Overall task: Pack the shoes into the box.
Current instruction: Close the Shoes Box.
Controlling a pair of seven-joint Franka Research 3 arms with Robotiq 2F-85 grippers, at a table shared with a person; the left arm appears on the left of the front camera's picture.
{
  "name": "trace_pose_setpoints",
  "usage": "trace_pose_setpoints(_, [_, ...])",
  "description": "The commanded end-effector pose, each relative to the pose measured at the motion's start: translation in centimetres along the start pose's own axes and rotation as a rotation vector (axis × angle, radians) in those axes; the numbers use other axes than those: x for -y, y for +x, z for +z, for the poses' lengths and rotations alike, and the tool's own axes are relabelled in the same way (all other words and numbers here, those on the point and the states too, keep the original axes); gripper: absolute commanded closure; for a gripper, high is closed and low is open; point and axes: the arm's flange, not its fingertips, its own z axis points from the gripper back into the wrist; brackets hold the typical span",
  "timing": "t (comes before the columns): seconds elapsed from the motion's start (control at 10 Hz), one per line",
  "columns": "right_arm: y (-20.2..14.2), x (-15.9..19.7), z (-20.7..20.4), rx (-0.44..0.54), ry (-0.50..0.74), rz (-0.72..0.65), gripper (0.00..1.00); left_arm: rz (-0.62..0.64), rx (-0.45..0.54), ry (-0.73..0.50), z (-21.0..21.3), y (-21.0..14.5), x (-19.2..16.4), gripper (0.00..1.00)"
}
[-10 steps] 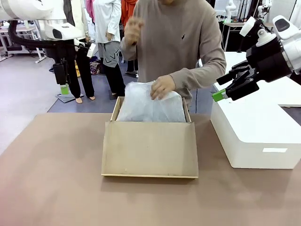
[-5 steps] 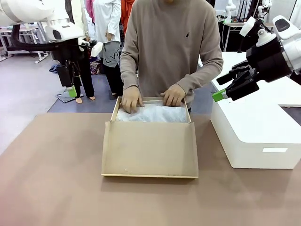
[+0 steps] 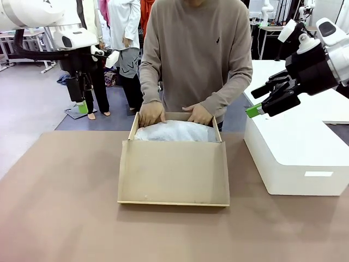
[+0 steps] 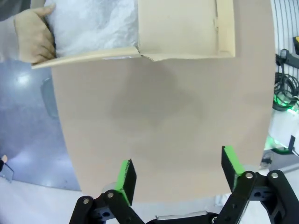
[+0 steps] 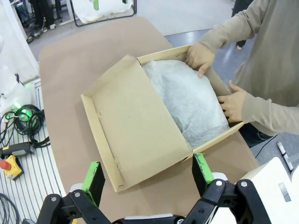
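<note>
Locate the box (image 3: 173, 172) at the centre of the bench (image 3: 54, 207), hinged flap laid open toward 6 o'clock.

Compare with one second back:
- Tissue paper (image 3: 174, 131): then heaped above the walls, now pressed low between them.
- Person at 12 o'clock: one hand (image 3: 151, 114), then lifted in the air, now down on the far rim. The other hand (image 3: 199, 114), then on top of the heap, now on the same rim.
- Left tool (image 4: 177, 163): raised at 10 o'clock, clear of the bench, jaws wide, holding nothing. Shifted slightly toward the box.
- Right tool (image 5: 148, 173): raised at 2 o'clock above the white box (image 3: 297, 158), jaws wide, empty, unmoved.

Treat the shoes as hidden: possibly under the tissue paper, not confirmable from any view.

Read the change as the covering step at or near its end. Take closing the flap as the likely remaining step. Before any swing of the flap toward 12 o'clock, check for hands on the rim.
</note>
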Motion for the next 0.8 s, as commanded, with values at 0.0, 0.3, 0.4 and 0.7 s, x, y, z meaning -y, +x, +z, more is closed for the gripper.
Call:
trace_pose_setpoints(0.0, [0.0, 0.4, -0.2, 0.024, 0.015, 0.018, 0.00, 0.031, -0.042, -0.043, -0.3, 0.6, 0.0, 0.37])
trace_pose_setpoints(0.3, [0.0, 0.4, -0.2, 0.024, 0.015, 0.018, 0.00, -0.050, 0.074, -0.172, -0.1, -0.6, -1.0, 0.93])
trace_pose_setpoints(0.4, [0.0, 0.4, -0.2, 0.024, 0.015, 0.018, 0.00, -0.039, 0.078, -0.183, -0.2, -1.0, -1.4, 1.00])
trace_pose_setpoints(0.7, [0.0, 0.4, -0.2, 0.024, 0.015, 0.018, 0.00, -0.110, 0.162, -0.212, -0.9, -2.7, -3.0, 1.00])
